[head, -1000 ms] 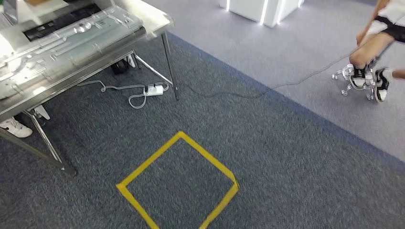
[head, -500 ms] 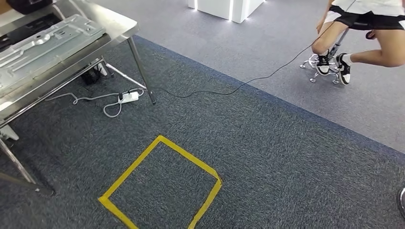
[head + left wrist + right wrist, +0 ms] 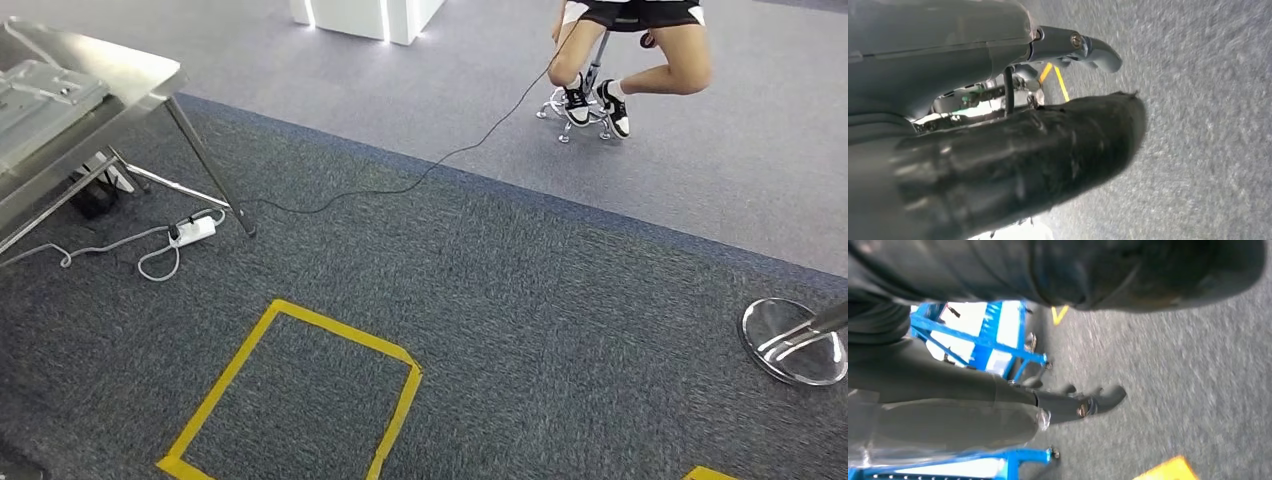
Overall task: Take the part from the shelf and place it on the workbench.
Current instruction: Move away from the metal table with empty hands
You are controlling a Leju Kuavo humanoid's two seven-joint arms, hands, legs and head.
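Observation:
The steel workbench stands at the far left of the head view, with a grey sheet-metal panel lying on it. A blue-framed shelf on castors is visible in the right wrist view, beyond my right hand. That hand hangs over the grey carpet with its fingers stretched out and nothing in them. My left hand also hangs over the carpet, thumb extended, holding nothing. I cannot make out the part on the shelf.
A yellow tape square marks the carpet in front of me. A power strip and a cable lie by the workbench leg. A person sits on a stool at the back. A chrome post base stands at the right.
The camera has swung to the right: workbench, tape square and seated person all slid left in the picture, and the chrome post base has come in at the right edge.

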